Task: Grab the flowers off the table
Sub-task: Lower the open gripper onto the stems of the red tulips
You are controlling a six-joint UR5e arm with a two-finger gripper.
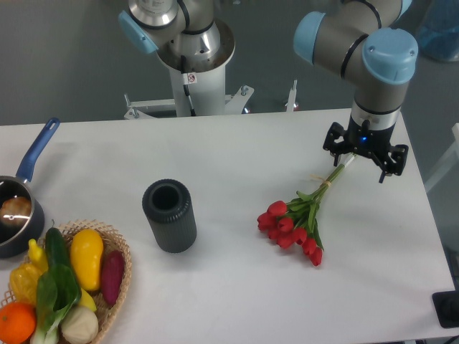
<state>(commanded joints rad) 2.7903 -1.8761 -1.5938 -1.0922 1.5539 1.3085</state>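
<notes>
the flowers [295, 222] lie flat on the right half of the table [237, 154], red heads pointing toward the near edge and the pale tied stems running up and to the right. the gripper [351, 160] hangs straight down from the arm [358, 43] right over the stem tips, and the ends of the stems reach in under it. from this angle its black fingers are in view, and i can tell that they are spread, not pinched on the stems. well apart to the left of the flowers stands a dark cylinder [171, 216], upright with its open top showing. at the near left corner sits a wicker basket [118, 287] filled with vegetables and fruit, and just behind it a pot [16, 215] with a blue handle.
</notes>
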